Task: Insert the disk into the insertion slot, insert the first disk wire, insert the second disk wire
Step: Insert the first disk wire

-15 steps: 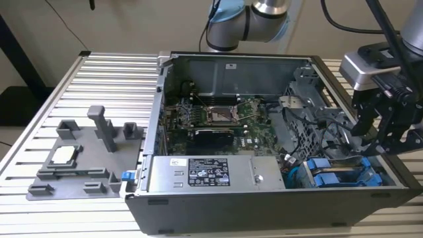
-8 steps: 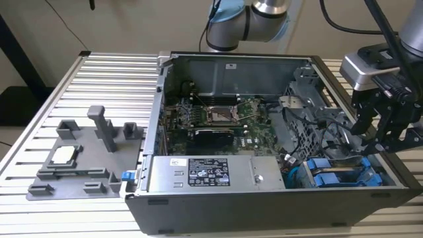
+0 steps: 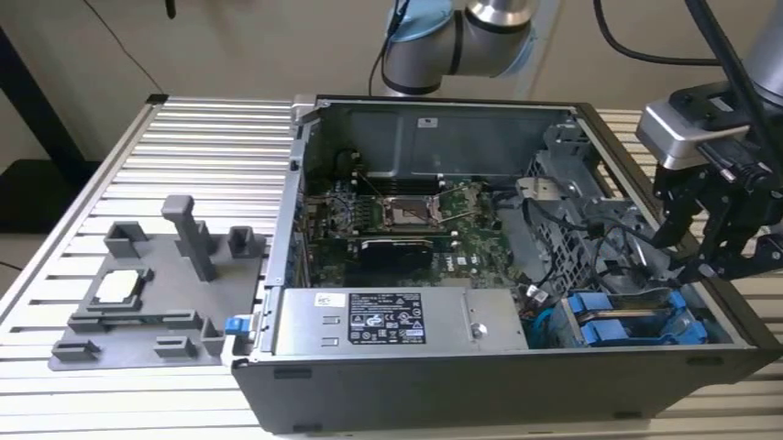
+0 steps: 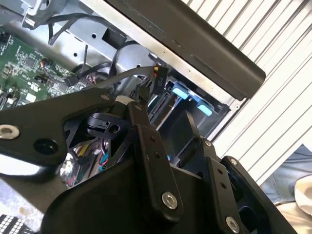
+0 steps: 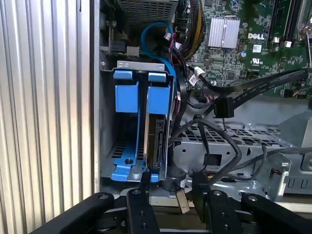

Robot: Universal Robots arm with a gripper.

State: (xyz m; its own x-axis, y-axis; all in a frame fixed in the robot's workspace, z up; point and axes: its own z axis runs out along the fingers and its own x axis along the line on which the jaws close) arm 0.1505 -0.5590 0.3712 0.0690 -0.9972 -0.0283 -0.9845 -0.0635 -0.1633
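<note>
The disk [image 5: 157, 141], grey in a blue carrier, stands on edge in the insertion slot [image 5: 109, 146] of the grey drive cage, beside a second blue carrier [image 5: 125, 92]. My gripper [image 5: 170, 184] hovers just off the disk's rear end with its black fingers [image 5: 144, 184] apart, and I see nothing clamped between them. A loose black wire connector [image 5: 222, 107] hangs near the cage, a short way from the disk. In the second wrist view the gripper [image 4: 165, 117] sits over the blue carriers [image 4: 187, 95], with a black connector [image 4: 160, 80] just beyond one fingertip. In the exterior view the gripper [image 3: 703, 261] hangs over the case's right side.
The open computer case [image 3: 490, 385] lies on a slatted table [image 3: 208, 137]. A silver power-supply box [image 3: 391, 321] fills the case's front and the green motherboard [image 3: 404, 215] its middle. Black cables [image 5: 214, 141] loop around the cage. A grey fixture plate [image 3: 147, 293] lies at the exterior view's left.
</note>
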